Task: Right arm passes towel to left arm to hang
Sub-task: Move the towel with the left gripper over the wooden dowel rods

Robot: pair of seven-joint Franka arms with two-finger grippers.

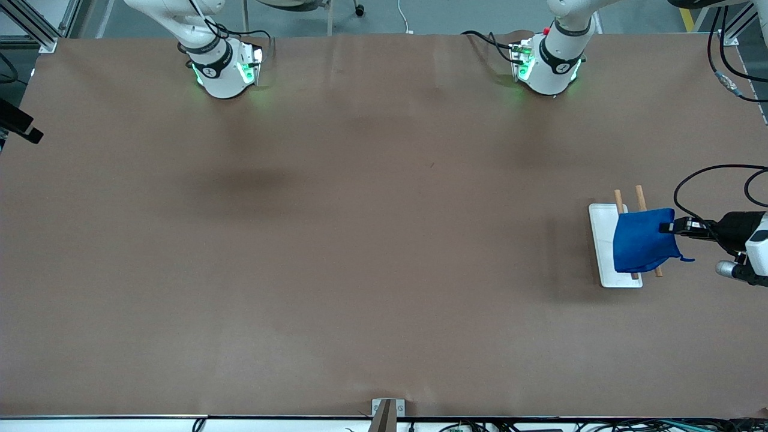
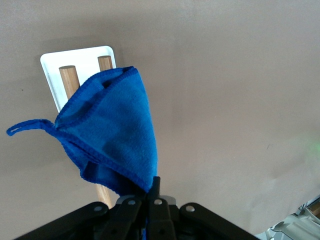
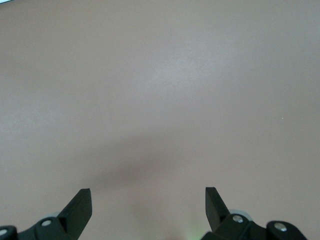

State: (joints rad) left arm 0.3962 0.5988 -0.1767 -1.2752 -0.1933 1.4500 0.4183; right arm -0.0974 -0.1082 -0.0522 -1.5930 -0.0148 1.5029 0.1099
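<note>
**A:** Front view first, biggest thing down: the brown table point(image 1: 360, 252) fills the frame. The right arm point(image 1: 210, 60) shows its base at upper left and its gripper at the left edge, and waits; the left arm point(image 1: 555, 57) has its base at upper right, with its wrist coming in at the right edge.

**B:** And the rack?

**A:** A white tray point(image 1: 600, 240) with two wooden rods point(image 1: 641, 198), at right of centre. The towel point(image 1: 642, 240) hangs bunched over those rods, pinched at one edge by the left gripper point(image 1: 667, 228), whose fingers are fully closed on the cloth.

**B:** The right gripper?

**A:** In the right wrist view the right gripper point(image 3: 148, 200) stands wide apart with nothing between its fingers, only bare table below.

**B:** What might fail?

**A:** My guess: the towel is gathered, not spread. In the left wrist view its loop point(image 2: 22, 127) dangles to the left, and most of the cloth sits off the rods. Released like this, the weight could drag it off, or a snag on withdrawal could pull it away.
</note>
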